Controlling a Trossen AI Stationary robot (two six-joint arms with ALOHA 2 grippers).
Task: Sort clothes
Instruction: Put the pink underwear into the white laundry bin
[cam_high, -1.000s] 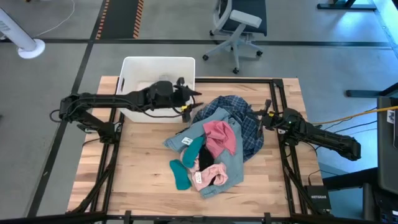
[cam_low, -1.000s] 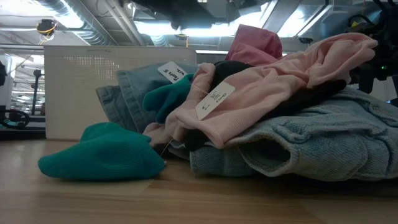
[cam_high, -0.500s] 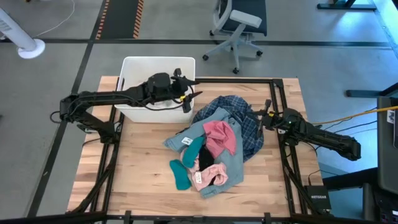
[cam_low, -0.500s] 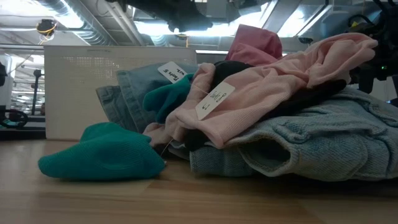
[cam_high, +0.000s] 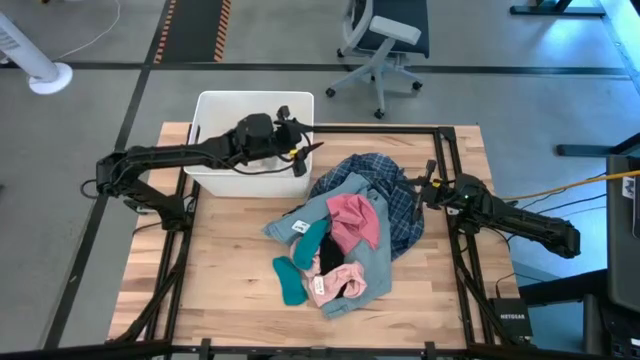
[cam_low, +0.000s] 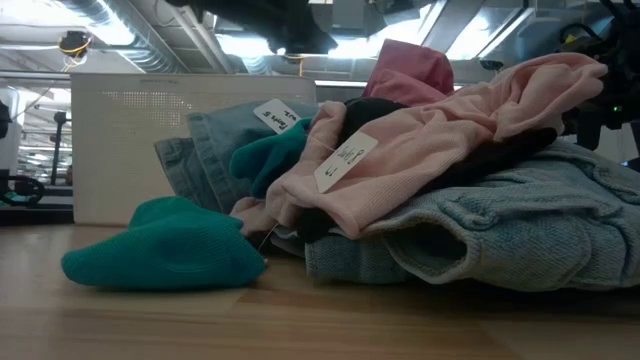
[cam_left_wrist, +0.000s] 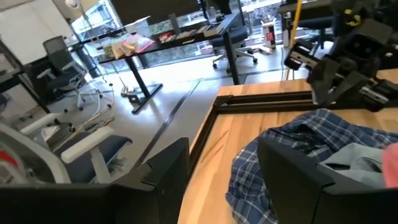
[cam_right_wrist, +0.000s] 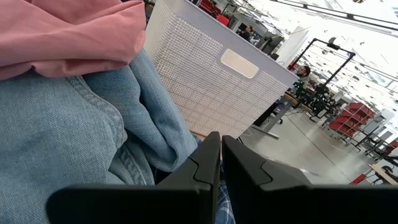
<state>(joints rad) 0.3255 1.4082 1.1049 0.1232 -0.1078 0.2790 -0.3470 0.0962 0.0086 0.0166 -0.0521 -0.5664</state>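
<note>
Left pincer hangs above the white rectangular plastic bin near the worktop's far left corner, fingers about half open, nothing between them; the left wrist view looks out past the two dark fingers to the dark blue plaid shirt. Cannot tell what lies inside the bin; the arm covers most of it. Remaining clothes sit heaped mid-worktop toward the right edge: light blue denim garment, pink piece, teal socks at the pile's near-left side, small black piece, plaid shirt at the far side. Right pincer hovers well above the worktop at the pile's right edge, fingers all but shut and seemingly empty, denim and pink cloth pressed just in front of it in its wrist view. Risks as I judge them: garments overlap and tuck into one another, so a grab at one likely drags a neighbour; paper tags could snag. A long piece carried to the bin may drape over its rim and slide back. The right arm, if it moves, could shove the heap toward the worktop's edge.
</note>
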